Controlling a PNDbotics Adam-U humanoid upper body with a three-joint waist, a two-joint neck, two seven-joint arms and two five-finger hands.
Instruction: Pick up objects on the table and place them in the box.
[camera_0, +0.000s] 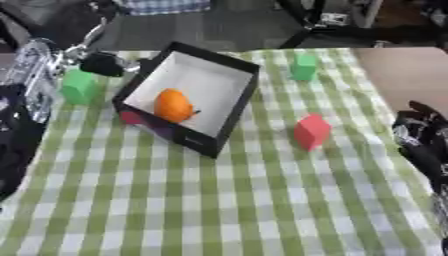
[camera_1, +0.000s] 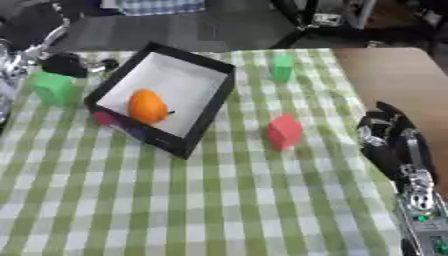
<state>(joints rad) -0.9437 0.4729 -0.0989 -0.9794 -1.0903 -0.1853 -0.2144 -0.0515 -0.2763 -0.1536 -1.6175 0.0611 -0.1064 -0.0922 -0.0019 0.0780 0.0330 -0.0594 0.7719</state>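
Far left, my left hand (camera_0: 103, 64) sits at the far-left corner of the box, dark and blurred; I cannot tell how its fingers are set. The silver and black arm behind it runs down the left edge of the view. Just near of that hand, a green block (camera_0: 80, 86) stands on the checked cloth of the desk (camera_0: 219, 210), close to the box's left wall but apart from it. A small pink-red print shows on the box's near-left wall; shape unclear. The box (camera_0: 229, 122), black outside and white inside, sits askew on the far-left half of the desk, one corner pointing near. Inside it an orange object (camera_0: 173, 105) lies toward the near-left wall, a small dark stem on its right side. Right of the box, a red block (camera_0: 311, 131) stands alone on the cloth, well apart from the box. Farther back and right, a second green block (camera_0: 304, 67) stands near the far edge. At the right edge, my right hand (camera_1: 389, 137) rests idle over the desk's side, fingers relaxed and slightly apart, holding nothing.
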